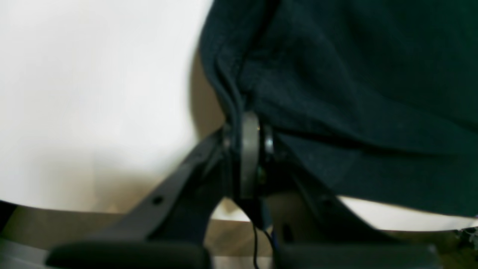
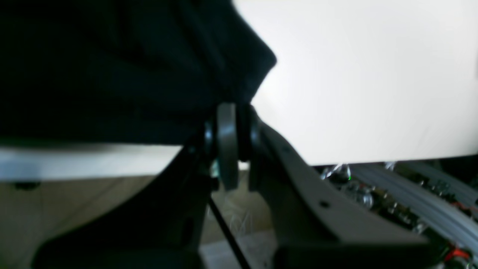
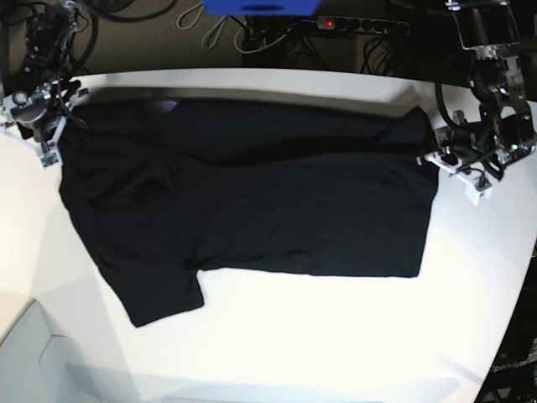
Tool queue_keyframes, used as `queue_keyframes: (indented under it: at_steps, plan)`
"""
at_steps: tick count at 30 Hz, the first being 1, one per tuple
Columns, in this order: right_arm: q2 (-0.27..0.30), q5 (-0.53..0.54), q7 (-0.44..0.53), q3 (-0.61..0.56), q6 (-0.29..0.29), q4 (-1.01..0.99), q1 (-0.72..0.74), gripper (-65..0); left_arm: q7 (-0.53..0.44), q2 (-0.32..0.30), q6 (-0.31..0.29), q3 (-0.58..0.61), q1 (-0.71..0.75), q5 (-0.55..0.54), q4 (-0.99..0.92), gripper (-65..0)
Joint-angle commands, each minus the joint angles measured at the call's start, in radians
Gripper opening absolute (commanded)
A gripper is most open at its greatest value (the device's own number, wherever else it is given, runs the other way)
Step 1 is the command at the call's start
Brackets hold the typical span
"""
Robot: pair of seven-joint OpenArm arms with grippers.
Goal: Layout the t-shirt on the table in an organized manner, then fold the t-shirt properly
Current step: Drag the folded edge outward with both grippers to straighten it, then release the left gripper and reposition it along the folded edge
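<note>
Left end effector [image 1: 248, 129] pinched tight on t-shirt [image 3: 252, 201] edge, cloth bunched between pads. Right end effector [image 2: 233, 119] likewise clamped on opposite shirt edge. Black soft-knit t-shirt stretched between both, held up over smooth white desk [image 3: 336, 336], one sleeve toward near side. Cables and power strip [image 3: 361, 25] beyond curved far desk edge.

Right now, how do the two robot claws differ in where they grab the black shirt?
The left gripper pinches the t-shirt at its edge on the base view's right; the right gripper pinches the opposite edge, near the purple print. Shared: both are shut on cloth, stretching it over the table.
</note>
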Motion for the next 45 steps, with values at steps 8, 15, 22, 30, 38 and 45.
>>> queue_keyframes:
  at_steps: [8, 15, 22, 30, 38, 45]
  plan:
    - [0.005, -0.009, 0.009, 0.047, -0.008, 0.009, -0.009, -65.0, -0.08, -0.023, 0.005, -0.004, 0.052, 0.002, 0.014, -64.9]
    - [0.005, -0.009, 0.015, 0.044, -0.008, 0.007, -0.011, -65.0, -0.08, -0.023, 0.005, -0.006, 0.093, 0.002, 0.024, -64.9]
    - [-0.011, -0.009, 0.056, 0.045, -0.008, 0.007, -0.011, -65.0, -0.089, -0.023, 0.005, -0.007, 0.11, 0.002, 0.013, -64.9]
    - [-0.011, -0.009, 0.053, 0.047, -0.008, 0.007, -0.009, -65.0, -0.091, -0.015, 0.005, -0.009, 0.104, -0.008, 0.024, -64.2]
    - [-0.011, -0.009, 0.055, 0.048, -0.008, 0.012, -0.023, -41.3, -0.082, -0.011, 0.005, -0.067, 0.081, -0.008, 0.024, -41.7]
    - [-0.023, -0.009, 0.056, 0.099, -0.008, 0.055, -0.017, -34.3, -0.08, 0.002, 0.005, -0.165, 0.075, -0.01, 0.125, -40.7]
